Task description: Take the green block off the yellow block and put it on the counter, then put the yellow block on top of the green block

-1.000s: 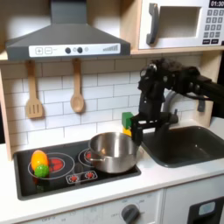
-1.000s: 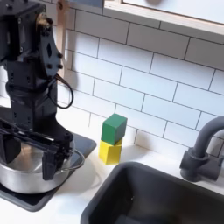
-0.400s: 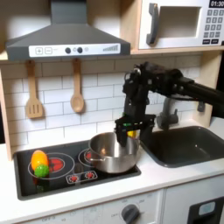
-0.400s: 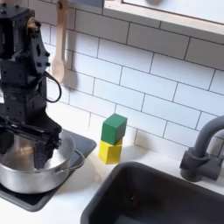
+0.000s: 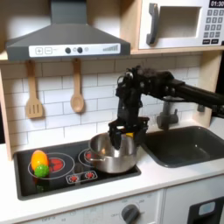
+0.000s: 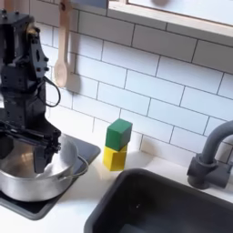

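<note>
In the second exterior view the green block [image 6: 117, 134] sits on top of the yellow block [image 6: 114, 157], on the counter [image 6: 92, 197] against the tiled wall. My gripper [image 6: 25, 151] hangs to the left of the stack, apart from it, over the steel pot [image 6: 71, 170]. Its fingers are spread open with nothing between them. The first exterior view puts the gripper [image 5: 122, 133] above the pot [image 5: 114, 154], and its body covers most of the blocks.
A rounded toy food [image 5: 38, 163] lies on the left burner of the black stovetop [image 5: 61, 175]. The dark sink [image 5: 188, 144] and faucet [image 6: 214, 155] are right of the blocks. A spatula [image 5: 33, 92] and spoon [image 5: 77, 87] hang on the wall.
The gripper has moved left in both exterior views, from beside the blocks to over the pot. The blocks have not moved.
</note>
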You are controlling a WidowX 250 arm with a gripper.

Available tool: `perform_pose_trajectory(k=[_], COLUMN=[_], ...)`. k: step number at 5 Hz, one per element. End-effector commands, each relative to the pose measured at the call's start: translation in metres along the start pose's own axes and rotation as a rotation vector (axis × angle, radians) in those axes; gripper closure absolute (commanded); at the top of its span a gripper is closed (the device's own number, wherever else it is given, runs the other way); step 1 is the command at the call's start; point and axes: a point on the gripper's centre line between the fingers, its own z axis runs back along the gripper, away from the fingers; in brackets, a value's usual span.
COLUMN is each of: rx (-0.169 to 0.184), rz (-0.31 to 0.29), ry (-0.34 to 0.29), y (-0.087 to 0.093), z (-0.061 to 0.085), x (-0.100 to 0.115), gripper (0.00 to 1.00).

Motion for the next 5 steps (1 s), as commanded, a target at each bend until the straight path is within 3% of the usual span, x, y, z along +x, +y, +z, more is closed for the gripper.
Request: perform_pose_trajectory(k=[1,2,5], rx=[-0.014,-0.001,-0.016], rz=[-0.026,-0.01,-0.012], ry=[0.025,0.025,0.081], y=[-0.002,0.003,0.005], z=[-0.022,-0.029,-0.05], x=[0.008,0.008,0.01], gripper=[0.0,0.0,0.0])
